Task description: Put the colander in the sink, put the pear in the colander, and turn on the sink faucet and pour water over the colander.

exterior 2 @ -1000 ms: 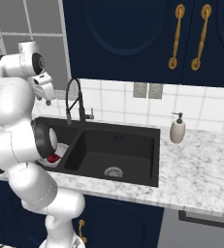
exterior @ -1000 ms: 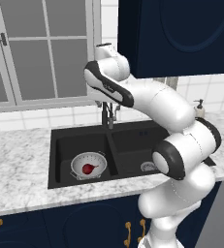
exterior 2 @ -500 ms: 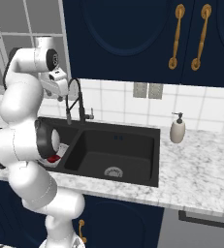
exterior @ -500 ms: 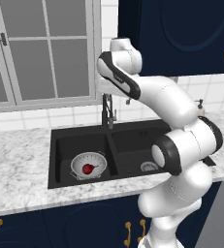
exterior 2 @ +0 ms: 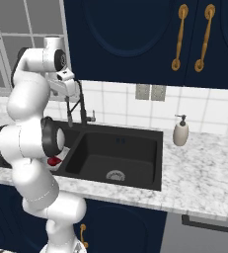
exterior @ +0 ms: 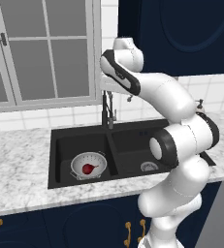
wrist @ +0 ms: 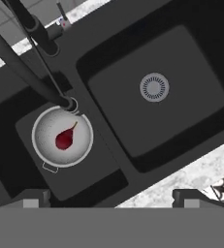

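The colander point(exterior: 88, 164) point(wrist: 62, 137) sits in the left basin of the black sink point(exterior: 133, 144) point(wrist: 186, 97), with the dark red pear point(exterior: 88, 169) point(wrist: 65, 139) lying inside it. The black faucet point(exterior: 106, 110) point(exterior 2: 81, 101) point(wrist: 33, 68) rises behind the divider, and in the hand view its spout ends over the colander's far rim. No water shows. My gripper point(wrist: 113, 198) point(exterior: 112, 90) is high above the sink beside the faucet's top, looking straight down. It is open, fingertips point(wrist: 36, 197) wide apart and nothing between them.
A white soap dispenser point(exterior 2: 180, 132) stands on the marbled counter point(exterior 2: 194, 173) right of the sink. The right basin holds only its silver drain point(wrist: 154, 87) point(exterior 2: 115, 175). A window point(exterior: 40, 48) is behind the left basin, dark cabinets point(exterior 2: 135, 34) overhead.
The arm has swung up and to the right, carrying the hand from over the left basin to beside the faucet's top. Colander and pear have not moved.
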Motion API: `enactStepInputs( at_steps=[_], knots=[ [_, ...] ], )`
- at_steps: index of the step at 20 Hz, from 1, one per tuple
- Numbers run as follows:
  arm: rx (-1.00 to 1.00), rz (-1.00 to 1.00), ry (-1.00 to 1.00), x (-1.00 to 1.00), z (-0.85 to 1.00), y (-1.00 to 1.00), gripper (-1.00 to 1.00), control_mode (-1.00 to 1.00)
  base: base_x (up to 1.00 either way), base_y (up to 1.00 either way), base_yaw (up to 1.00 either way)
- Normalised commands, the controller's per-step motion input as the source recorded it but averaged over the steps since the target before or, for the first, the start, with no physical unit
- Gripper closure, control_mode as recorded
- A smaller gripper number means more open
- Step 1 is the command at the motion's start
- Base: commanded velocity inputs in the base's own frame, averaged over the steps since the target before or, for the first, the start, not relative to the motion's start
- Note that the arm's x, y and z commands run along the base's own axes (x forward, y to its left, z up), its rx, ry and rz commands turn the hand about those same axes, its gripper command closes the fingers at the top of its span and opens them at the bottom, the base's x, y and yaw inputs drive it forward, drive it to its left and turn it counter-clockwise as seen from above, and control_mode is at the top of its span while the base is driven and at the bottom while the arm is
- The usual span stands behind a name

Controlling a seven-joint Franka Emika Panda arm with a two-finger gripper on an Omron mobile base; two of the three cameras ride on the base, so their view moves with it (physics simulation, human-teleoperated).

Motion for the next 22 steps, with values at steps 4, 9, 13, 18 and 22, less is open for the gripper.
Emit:
enactStepInputs(
  at_steps=[4, 9, 13, 18, 22],
  knots=[
    [0.00, 0.00, 0.00, 0.29, 0.00, 0.03, -1.00, -1.00, 0.00, 0.00, 0.00],
    [0.00, 0.00, 0.00, 0.23, 0.00, 0.01, -1.00, -1.00, 0.00, 0.00, 0.00],
    [0.00, 0.00, 0.00, 0.19, -0.09, 0.02, -1.00, -1.00, 0.00, 0.00, 0.00],
    [0.00, 0.00, 0.00, 0.03, -0.08, 0.00, -1.00, -1.00, 0.00, 0.00, 0.00],
    [-0.02, 0.00, 0.00, 0.00, -0.23, 0.08, -1.00, -1.00, 0.00, 0.00, 0.00]
  ],
)
